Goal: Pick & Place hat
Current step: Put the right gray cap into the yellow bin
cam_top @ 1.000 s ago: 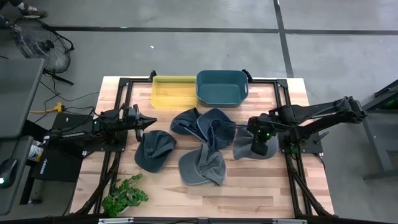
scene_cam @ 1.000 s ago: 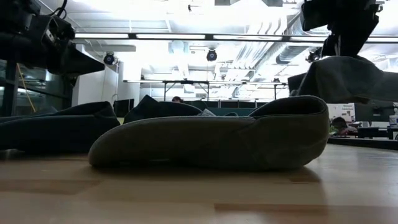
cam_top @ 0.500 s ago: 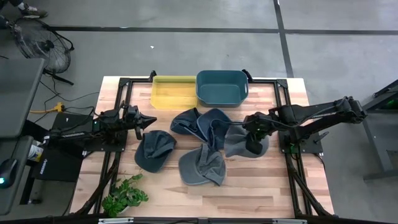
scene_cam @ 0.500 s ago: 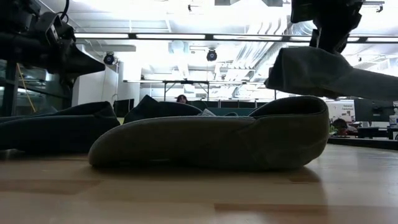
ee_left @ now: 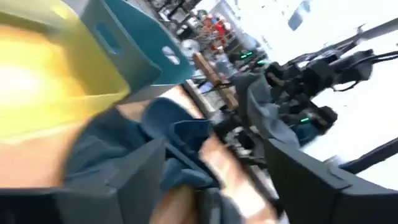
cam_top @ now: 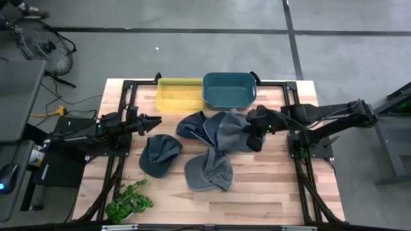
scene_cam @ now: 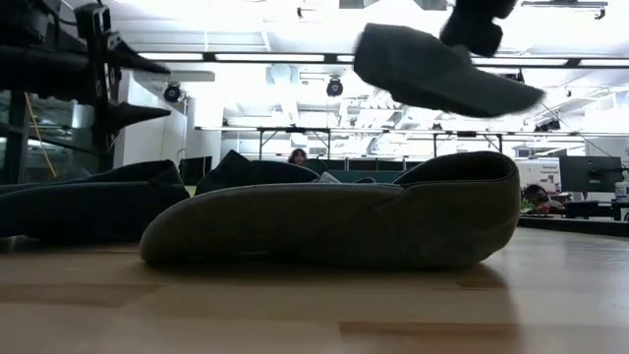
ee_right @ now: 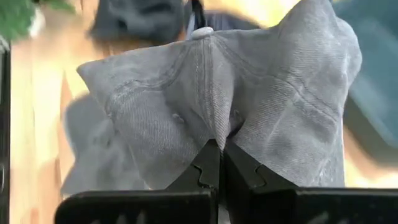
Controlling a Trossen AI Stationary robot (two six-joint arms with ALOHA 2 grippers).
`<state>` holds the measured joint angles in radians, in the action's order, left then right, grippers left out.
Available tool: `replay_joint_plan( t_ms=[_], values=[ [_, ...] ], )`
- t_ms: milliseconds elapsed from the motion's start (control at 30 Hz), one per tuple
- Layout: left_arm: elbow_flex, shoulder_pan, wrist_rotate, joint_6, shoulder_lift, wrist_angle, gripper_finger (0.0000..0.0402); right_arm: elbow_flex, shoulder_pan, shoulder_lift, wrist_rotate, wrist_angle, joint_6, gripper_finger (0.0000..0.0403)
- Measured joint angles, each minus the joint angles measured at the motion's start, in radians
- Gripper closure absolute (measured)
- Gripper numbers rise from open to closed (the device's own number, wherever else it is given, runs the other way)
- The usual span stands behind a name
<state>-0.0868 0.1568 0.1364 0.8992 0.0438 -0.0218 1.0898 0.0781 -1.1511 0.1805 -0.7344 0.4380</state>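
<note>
From above, the right gripper (cam_top: pixel 257 131) holds a grey hat (cam_top: pixel 232 133) in the air over the pile of dark blue hats (cam_top: pixel 209 128), just in front of the teal bin (cam_top: pixel 229 90). A yellow bin (cam_top: pixel 180 94) sits beside the teal one. Two more hats lie nearer the front edge, one (cam_top: pixel 158 155) to the left and one (cam_top: pixel 209 172) at centre. The left gripper (cam_top: pixel 154 121) hovers at the table's left side, fingers spread, holding nothing. A green plant sprig (cam_top: pixel 128 202) lies at the front left corner.

At table level, the grey hat (scene_cam: pixel 437 71) hangs clear above a hat (scene_cam: pixel 339 224) resting on the wooden table (scene_cam: pixel 314 310).

Left wrist view: blurred; yellow bin (ee_left: pixel 46 81), teal bin (ee_left: pixel 134 50) and blue hats (ee_left: pixel 174 143) are discernible, with the fingers (ee_left: pixel 134 180) apart.

Right wrist view: the fingers (ee_right: pixel 214 165) are pinched closed on the crown fabric of the grey hat (ee_right: pixel 217 99), which bunches at the grip.
</note>
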Motion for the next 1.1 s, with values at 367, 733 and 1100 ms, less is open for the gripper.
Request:
replay_joint_plan(
  t_ms=[367, 733, 1100],
  values=[
    [0.0, 0.0, -0.001, 0.108, 0.31, 0.354, 0.0112, 0.127, -0.14, -0.151, -0.089, 0.127, -0.185, 0.0403],
    [-0.002, 0.001, -0.019, 0.153, 0.611, 0.711, 0.0113, 0.372, -0.225, -0.379, -0.252, 0.12, -0.329, 0.0403],
    [-0.179, 0.001, -0.066, 0.086, 0.86, 0.768, 0.0113, 0.528, -0.285, -0.523, -0.326, 0.105, -0.4, 0.0403]
  ],
)
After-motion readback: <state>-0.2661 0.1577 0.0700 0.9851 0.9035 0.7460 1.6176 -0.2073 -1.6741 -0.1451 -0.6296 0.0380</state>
